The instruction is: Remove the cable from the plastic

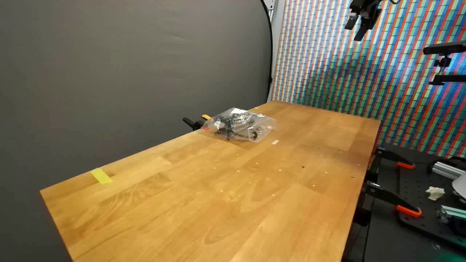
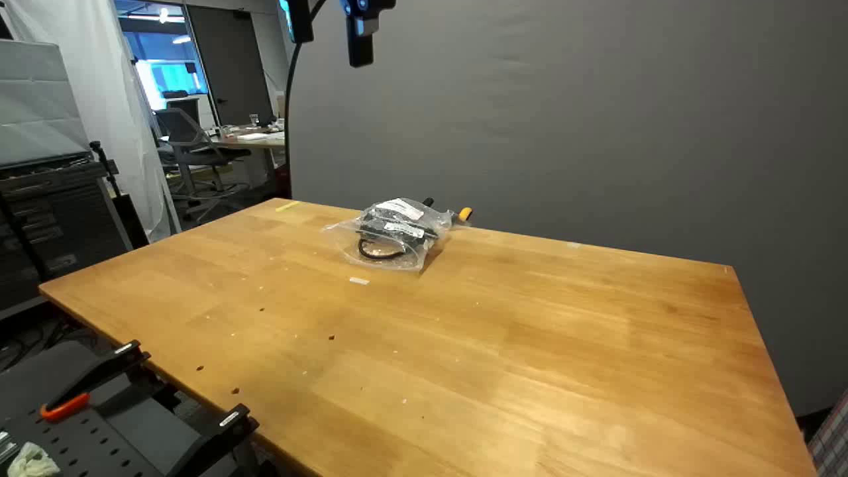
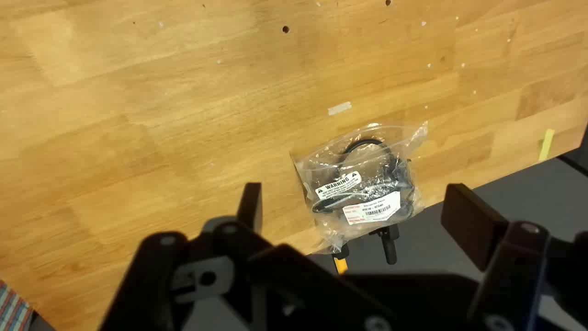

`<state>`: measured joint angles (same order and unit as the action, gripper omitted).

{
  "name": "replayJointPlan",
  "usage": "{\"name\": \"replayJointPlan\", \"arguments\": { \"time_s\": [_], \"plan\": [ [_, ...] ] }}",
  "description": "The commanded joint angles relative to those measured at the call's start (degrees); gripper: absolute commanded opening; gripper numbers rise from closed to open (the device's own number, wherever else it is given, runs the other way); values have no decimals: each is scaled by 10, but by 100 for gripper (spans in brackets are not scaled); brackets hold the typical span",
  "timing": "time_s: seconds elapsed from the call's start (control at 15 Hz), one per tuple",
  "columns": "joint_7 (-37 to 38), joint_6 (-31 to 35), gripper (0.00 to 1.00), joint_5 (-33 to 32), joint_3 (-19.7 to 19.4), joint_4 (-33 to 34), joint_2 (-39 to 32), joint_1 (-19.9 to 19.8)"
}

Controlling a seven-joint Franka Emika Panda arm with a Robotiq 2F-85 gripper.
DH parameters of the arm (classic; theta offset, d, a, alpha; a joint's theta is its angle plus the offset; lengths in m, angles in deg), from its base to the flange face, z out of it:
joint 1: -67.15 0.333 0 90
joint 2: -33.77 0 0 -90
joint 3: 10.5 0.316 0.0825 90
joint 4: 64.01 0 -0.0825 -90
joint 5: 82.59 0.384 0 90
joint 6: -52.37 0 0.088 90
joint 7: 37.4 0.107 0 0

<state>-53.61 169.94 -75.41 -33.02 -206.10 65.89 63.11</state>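
A clear plastic bag (image 1: 268, 124) lies on the wooden table close to its edge; it also shows in an exterior view (image 2: 344, 233) and in the wrist view (image 3: 411, 138). A black cable (image 3: 364, 142) lies coiled inside the bag, and its loop also shows in an exterior view (image 2: 379, 257). White labels, one reading WARNING, show on the bag. My gripper (image 3: 363, 214) is open and empty, high above the table and apart from the bag. It shows at the top of both exterior views (image 1: 355, 30) (image 2: 332, 46).
The wooden table (image 1: 218, 218) has a yellow tape strip (image 1: 101, 175) and a small white tape piece (image 3: 340, 108). A clamp with a yellow part (image 2: 465, 214) sits at the edge beside the bag. Black clamps with orange handles (image 1: 408, 211) hold the opposite edge. A grey backdrop (image 2: 596, 132) stands behind.
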Motion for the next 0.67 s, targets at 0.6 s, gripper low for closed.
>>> {"name": "replayJointPlan", "arguments": {
  "time_s": [0.6],
  "plan": [
    [-9,-3,100,12,16,10,-2,-19]
  ]
}}
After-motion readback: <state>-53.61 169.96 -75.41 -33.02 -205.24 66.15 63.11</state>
